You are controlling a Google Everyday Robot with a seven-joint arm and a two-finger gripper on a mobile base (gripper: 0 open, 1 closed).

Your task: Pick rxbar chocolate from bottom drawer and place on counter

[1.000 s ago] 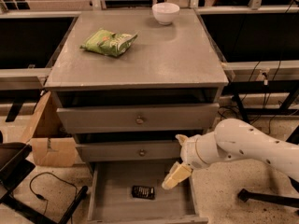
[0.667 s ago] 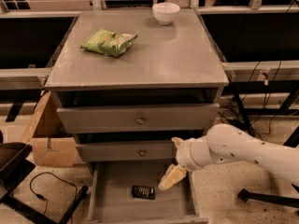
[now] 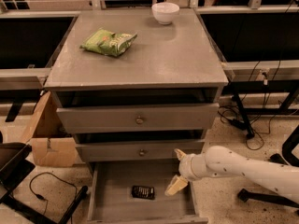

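The rxbar chocolate (image 3: 143, 192) is a small dark bar lying flat on the plank floor of the pulled-out bottom drawer (image 3: 112, 204), near its middle. My gripper (image 3: 178, 170) hangs over the drawer's right part, just right of the bar and apart from it. Its cream fingers (image 3: 176, 185) are spread, one high and one low, and hold nothing. The white arm comes in from the right. The counter (image 3: 154, 59) is the grey cabinet top above.
A crinkled green snack bag (image 3: 108, 42) and a white bowl (image 3: 165, 12) sit on the counter. Two upper drawers with brass knobs (image 3: 139, 120) are partly open. A cardboard box (image 3: 46, 141) and cables lie at the left on the floor.
My arm has moved mainly down, which brought the gripper closer to the bar. The bar has not moved.
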